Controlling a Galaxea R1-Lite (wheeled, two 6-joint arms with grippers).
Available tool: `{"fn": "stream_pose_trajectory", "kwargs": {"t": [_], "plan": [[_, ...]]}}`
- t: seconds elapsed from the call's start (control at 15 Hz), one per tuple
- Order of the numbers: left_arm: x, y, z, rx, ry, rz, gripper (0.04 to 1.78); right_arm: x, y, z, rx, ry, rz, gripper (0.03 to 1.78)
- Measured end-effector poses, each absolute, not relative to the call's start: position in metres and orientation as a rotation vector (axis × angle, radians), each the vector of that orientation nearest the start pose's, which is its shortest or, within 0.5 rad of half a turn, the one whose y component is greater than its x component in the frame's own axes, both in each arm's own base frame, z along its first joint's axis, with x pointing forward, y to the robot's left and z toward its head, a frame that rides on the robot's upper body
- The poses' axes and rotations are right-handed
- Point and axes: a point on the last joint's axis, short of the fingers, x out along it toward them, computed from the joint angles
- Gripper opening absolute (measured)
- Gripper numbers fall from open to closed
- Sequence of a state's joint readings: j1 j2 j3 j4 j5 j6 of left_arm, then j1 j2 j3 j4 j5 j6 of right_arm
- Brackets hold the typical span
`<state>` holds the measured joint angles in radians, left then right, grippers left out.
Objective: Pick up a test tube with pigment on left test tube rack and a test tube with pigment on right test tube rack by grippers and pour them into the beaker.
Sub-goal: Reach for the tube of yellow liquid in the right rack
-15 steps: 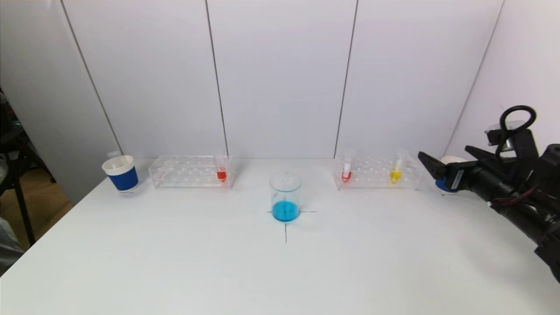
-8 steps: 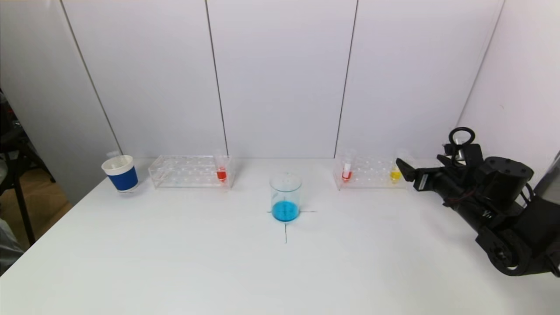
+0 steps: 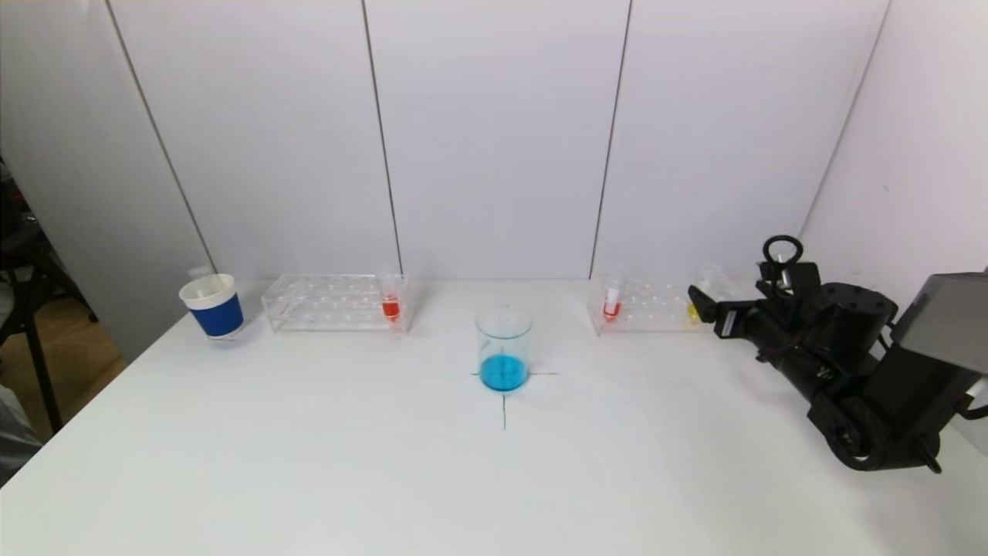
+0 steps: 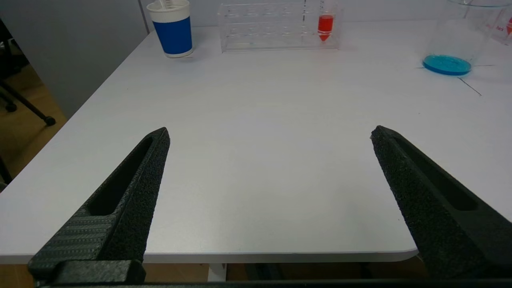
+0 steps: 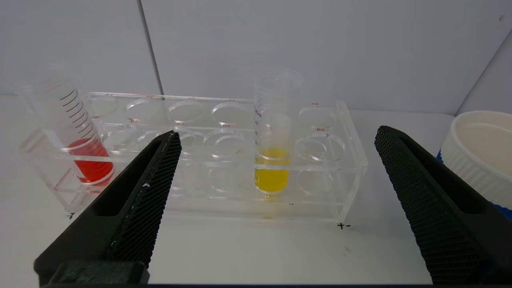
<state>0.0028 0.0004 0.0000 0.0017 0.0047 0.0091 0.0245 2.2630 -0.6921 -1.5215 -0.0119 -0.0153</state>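
Yellow tube (image 5: 271, 160) between spread right claw (image 5: 276, 136)

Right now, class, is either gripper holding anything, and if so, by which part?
Nothing is held. The right gripper stands open in front of the clear test tube of yellow liquid, not touching it; the left gripper is open over bare table.

Before us the white tabletop (image 3: 324, 463) carries a blue-sleeved cup (image 3: 212, 306) at far left, then the left test tube rack (image 3: 336, 303), the beaker (image 3: 503, 347) standing on a drawn cross (image 3: 504, 401) at centre, and the right test tube rack (image 3: 656, 303).
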Motion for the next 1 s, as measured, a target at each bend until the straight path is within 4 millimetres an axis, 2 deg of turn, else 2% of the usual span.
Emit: {"fn": "stream_pose_trajectory", "kwargs": {"t": [1.0], "plan": [[-0.023, 0.000, 0.075, 0.009, 0.003, 0.007, 1.76, 0.415, 0.007, 0.039, -0.017, -0.039, -0.008, 1.76]]}}
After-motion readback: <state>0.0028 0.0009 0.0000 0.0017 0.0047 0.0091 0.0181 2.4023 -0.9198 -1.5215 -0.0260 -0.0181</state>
